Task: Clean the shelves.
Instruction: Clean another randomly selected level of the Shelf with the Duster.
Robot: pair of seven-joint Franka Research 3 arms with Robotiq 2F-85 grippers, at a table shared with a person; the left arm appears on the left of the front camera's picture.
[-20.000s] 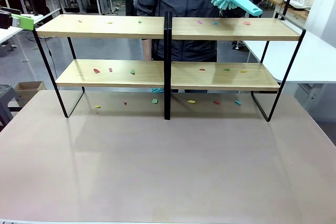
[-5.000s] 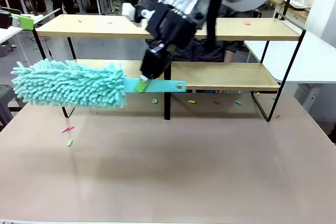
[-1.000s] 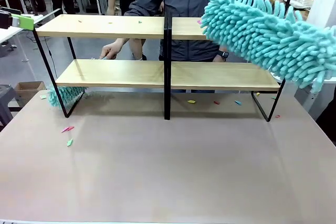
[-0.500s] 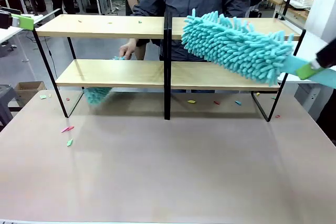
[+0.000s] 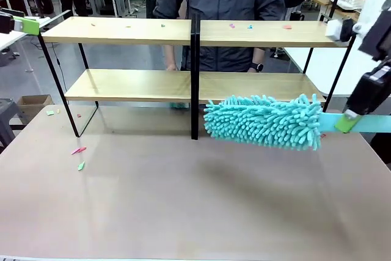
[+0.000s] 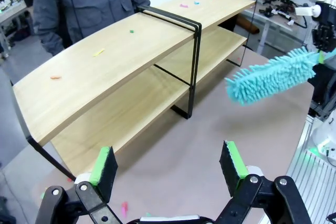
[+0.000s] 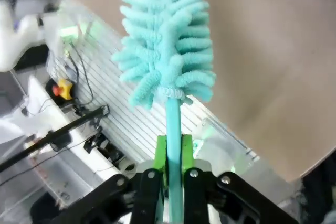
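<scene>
right claw at the right edge: black, green pads; person top centre wears dark grey jacket, black wristwatch.

The shelves, a wide two-tier rack of light wooden boards on a thin black metal frame with a black centre upright, stand upright along the far side of the table. A few small coloured scraps lie scattered on the top board, either side of the upright.
</scene>
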